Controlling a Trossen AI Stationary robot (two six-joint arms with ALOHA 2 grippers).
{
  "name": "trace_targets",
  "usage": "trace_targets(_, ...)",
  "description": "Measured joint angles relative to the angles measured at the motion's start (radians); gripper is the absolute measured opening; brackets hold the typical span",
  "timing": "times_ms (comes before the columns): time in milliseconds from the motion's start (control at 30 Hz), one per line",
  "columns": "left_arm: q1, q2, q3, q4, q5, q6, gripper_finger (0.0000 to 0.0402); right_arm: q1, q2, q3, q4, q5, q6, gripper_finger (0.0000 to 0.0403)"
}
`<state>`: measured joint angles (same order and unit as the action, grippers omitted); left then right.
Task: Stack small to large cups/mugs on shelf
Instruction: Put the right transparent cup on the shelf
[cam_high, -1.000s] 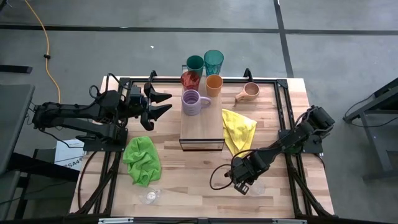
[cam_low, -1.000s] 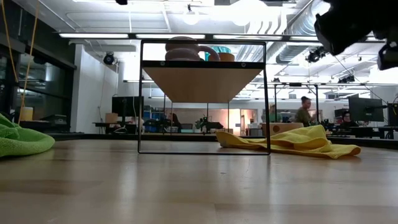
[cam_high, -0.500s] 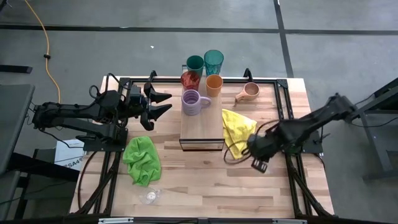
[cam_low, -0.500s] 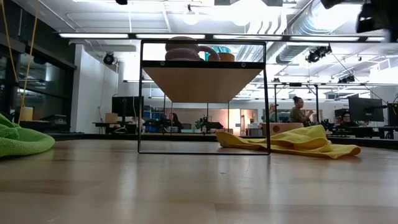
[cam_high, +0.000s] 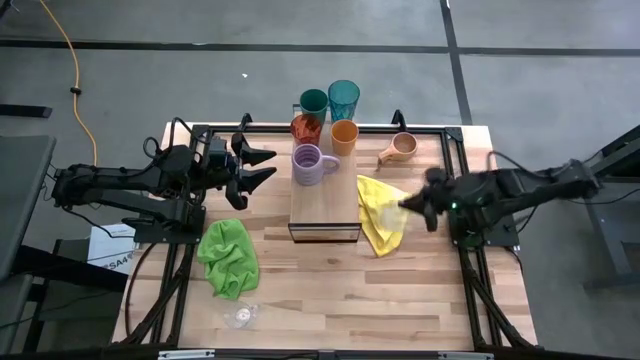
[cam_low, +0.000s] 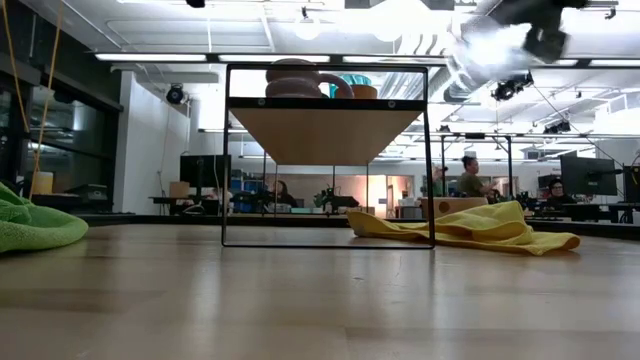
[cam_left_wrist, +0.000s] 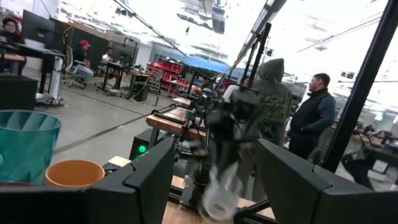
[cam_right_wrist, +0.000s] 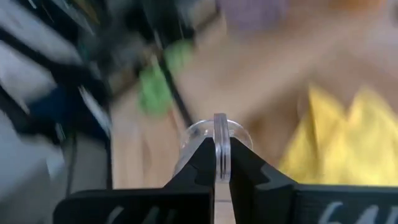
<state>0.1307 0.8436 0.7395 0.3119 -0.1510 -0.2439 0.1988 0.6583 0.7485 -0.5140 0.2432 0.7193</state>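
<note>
The shelf (cam_high: 325, 210) carries the lavender mug (cam_high: 313, 165), an amber tumbler (cam_high: 306, 128), an orange cup (cam_high: 344, 135) and two teal tumblers (cam_high: 314, 102) (cam_high: 343, 97). A tan mug (cam_high: 400, 148) stands on the table at the far right. One small clear glass (cam_high: 241, 317) rests near the front edge. My right gripper (cam_high: 412, 206) is shut on a second clear glass (cam_right_wrist: 217, 132) in the air over the yellow cloth (cam_high: 378, 192). Left of the shelf, my left gripper (cam_high: 265, 166) hangs open and holds nothing. My right gripper pinches the clear glass by its rim wall (cam_right_wrist: 219, 127), one finger inside the glass and one outside. The fingers come from the table's right side, slanting a little down. The glass (cam_low: 490, 45) is lifted clear of the table, beyond the fingertips; blur hides its tilt.
A green cloth (cam_high: 228, 258) lies crumpled at the left front. The dark frame rails (cam_high: 455, 160) run along the table's sides. Bare wood (cam_high: 330, 290) lies in front of the shelf. People stand in the room beyond the table.
My right gripper has lifted the clear glass off the table's right front area. It has carried the glass up and toward the far edge, over the yellow cloth. The gripper has tipped from pointing down to nearly level.
</note>
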Motion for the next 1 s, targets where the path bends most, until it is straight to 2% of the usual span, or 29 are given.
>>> trace_targets(167, 0.000, 0.005, 0.000, 0.002, 0.031, -0.064, 0.0211, -0.151, -0.044, -0.044, 0.315, -0.023, -0.160, 0.0000)
trace_targets(333, 0.000, 0.005, 0.000, 0.001, 0.034, -0.055, 0.0210, -0.284, 0.016, -0.002, 0.479, -0.173, -0.226, 0.0000)
trace_targets(467, 0.000, 0.005, 0.010, -0.012, 0.034, -0.020, 0.0210, -0.342, 0.093, 0.088, 0.492, -0.285, -0.253, 0.0000)
trace_targets(633, 0.000, 0.005, 0.029, -0.031, 0.030, 0.032, 0.0210, -0.352, 0.182, 0.168, 0.488, -0.384, -0.300, 0.0000)
trace_targets(767, 0.000, 0.005, 0.029, -0.032, 0.029, 0.032, 0.0210, -0.352, 0.215, 0.186, 0.487, -0.420, -0.302, 0.0000)
trace_targets(1000, 0.000, 0.005, 0.029, -0.063, 0.027, 0.031, 0.0210, -0.352, 0.217, 0.186, 0.488, -0.421, -0.301, 0.0000)
